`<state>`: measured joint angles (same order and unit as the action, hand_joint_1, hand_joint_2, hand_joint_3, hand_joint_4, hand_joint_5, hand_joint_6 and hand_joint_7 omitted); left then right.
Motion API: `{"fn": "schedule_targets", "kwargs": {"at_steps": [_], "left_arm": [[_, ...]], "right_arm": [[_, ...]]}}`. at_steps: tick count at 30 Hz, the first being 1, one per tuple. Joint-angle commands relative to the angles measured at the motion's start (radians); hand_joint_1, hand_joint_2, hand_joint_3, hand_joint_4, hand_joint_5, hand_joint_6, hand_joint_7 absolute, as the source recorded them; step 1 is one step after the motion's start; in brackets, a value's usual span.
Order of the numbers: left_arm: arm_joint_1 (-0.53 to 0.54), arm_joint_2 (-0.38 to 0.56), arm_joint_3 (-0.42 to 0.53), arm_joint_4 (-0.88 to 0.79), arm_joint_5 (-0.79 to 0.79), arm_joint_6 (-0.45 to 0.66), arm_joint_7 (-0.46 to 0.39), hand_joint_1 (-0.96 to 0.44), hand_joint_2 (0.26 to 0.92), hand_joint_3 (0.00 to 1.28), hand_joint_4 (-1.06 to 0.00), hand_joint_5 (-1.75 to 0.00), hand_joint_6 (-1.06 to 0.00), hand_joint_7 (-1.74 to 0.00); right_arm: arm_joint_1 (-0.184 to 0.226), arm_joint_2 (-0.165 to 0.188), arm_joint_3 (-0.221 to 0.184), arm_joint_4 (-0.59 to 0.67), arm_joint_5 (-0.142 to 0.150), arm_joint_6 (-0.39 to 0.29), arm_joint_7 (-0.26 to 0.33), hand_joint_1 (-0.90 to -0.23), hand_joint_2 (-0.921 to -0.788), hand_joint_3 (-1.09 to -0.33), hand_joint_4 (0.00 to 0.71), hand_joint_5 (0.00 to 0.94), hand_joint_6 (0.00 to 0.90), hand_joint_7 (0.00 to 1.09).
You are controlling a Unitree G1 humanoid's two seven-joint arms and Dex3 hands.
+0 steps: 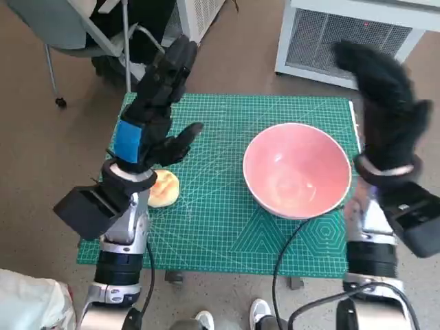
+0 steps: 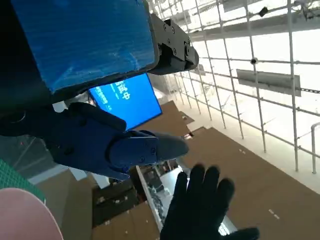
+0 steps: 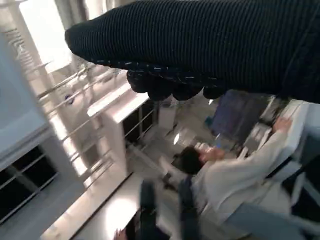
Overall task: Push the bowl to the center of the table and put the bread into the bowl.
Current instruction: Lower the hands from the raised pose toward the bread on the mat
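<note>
A pink bowl stands on the right half of the green cutting mat, and its rim shows in a corner of the left wrist view. A round piece of bread lies on the mat's left side, partly hidden under my left wrist. My left hand is raised above the mat's left part, fingers spread and holding nothing. My right hand, in the black glove, is lifted beyond the bowl's right rim, fingers extended and empty. The glove also shows in the left wrist view.
A white grilled appliance stands behind the table at the right. A chair stands at the back left. Feet show below the table's front edge. A cable runs off the front edge. A person shows in the right wrist view.
</note>
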<state>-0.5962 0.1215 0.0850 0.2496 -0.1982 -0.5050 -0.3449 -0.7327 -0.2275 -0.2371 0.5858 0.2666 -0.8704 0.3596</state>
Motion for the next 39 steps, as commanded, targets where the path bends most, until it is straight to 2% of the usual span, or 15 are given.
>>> {"fn": "schedule_targets", "kwargs": {"at_steps": [1, 4, 8, 12, 14, 20, 23, 29, 33, 36, 39], "left_arm": [[0.015, 0.004, 0.008, -0.003, -0.017, -0.014, -0.007, -0.59, 0.921, 0.37, -0.25, -0.01, -0.37, -0.05], [0.023, 0.002, 0.009, -0.011, -0.025, -0.008, -0.01, -0.57, 0.921, 0.36, -0.26, -0.01, -0.37, -0.05], [0.032, 0.0, 0.01, -0.015, -0.03, -0.01, -0.011, -0.57, 0.921, 0.36, -0.25, -0.01, -0.37, -0.04], [0.04, 0.001, 0.011, -0.022, -0.024, -0.012, -0.006, -0.57, 0.921, 0.36, -0.25, 0.0, -0.37, -0.04], [0.043, 0.004, 0.013, -0.022, -0.017, -0.017, -0.003, -0.57, 0.921, 0.36, -0.25, 0.0, -0.36, -0.04], [0.051, 0.013, 0.02, -0.021, -0.003, -0.027, 0.006, -0.58, 0.921, 0.36, -0.24, 0.0, -0.36, -0.04], [0.055, 0.014, 0.022, -0.025, -0.003, -0.021, 0.011, -0.59, 0.921, 0.36, -0.24, 0.0, -0.37, -0.04], [0.064, 0.018, 0.025, -0.04, -0.021, -0.001, 0.008, -0.59, 0.921, 0.37, -0.23, 0.0, -0.37, -0.03], [0.069, 0.023, 0.028, -0.049, -0.026, 0.007, 0.008, -0.59, 0.921, 0.36, -0.24, 0.0, -0.37, -0.04], [0.072, 0.024, 0.03, -0.056, -0.017, 0.01, 0.018, -0.59, 0.921, 0.36, -0.24, 0.0, -0.37, -0.04], [0.077, 0.025, 0.031, -0.063, -0.014, 0.014, 0.024, -0.59, 0.921, 0.36, -0.24, 0.0, -0.38, -0.04]], "right_arm": [[0.052, -0.038, -0.06, 0.122, -0.027, -0.014, -0.066, -0.534, -0.921, -0.834, 0.245, 0.003, -0.001, 0.64], [0.061, -0.054, -0.084, 0.187, -0.034, -0.022, -0.099, -0.536, -0.921, -0.829, 0.246, 0.003, -0.001, 0.64], [0.071, -0.07, -0.104, 0.281, -0.063, -0.034, -0.155, -0.525, -0.921, -0.837, 0.246, 0.003, -0.001, 0.63], [0.084, -0.079, -0.119, 0.358, -0.064, -0.035, -0.186, -0.511, -0.921, -0.854, 0.239, 0.001, -0.001, 0.62], [0.088, -0.078, -0.124, 0.394, -0.066, -0.035, -0.201, -0.502, -0.921, -0.866, 0.233, 0.0, -0.001, 0.61], [0.097, -0.06, -0.12, 0.488, -0.095, -0.026, -0.272, -0.479, -0.921, -0.894, 0.23, 0.002, -0.001, 0.58], [0.097, -0.047, -0.115, 0.53, -0.097, -0.006, -0.296, -0.474, -0.921, -0.907, 0.236, 0.006, -0.001, 0.59], [0.083, -0.013, -0.119, 0.594, -0.072, 0.055, -0.283, -0.459, -0.921, -0.927, 0.234, 0.004, -0.001, 0.59], [0.062, -0.001, -0.128, 0.658, -0.06, 0.129, -0.259, -0.479, -0.921, -0.893, 0.247, 0.01, -0.001, 0.62], [0.042, 0.014, -0.15, 0.691, -0.036, 0.188, -0.228, -0.492, -0.921, -0.866, 0.244, 0.008, 0.0, 0.61], [0.026, 0.031, -0.151, 0.706, -0.045, 0.219, -0.23, -0.514, -0.921, -0.843, 0.241, 0.004, 0.016, 0.57]]}}
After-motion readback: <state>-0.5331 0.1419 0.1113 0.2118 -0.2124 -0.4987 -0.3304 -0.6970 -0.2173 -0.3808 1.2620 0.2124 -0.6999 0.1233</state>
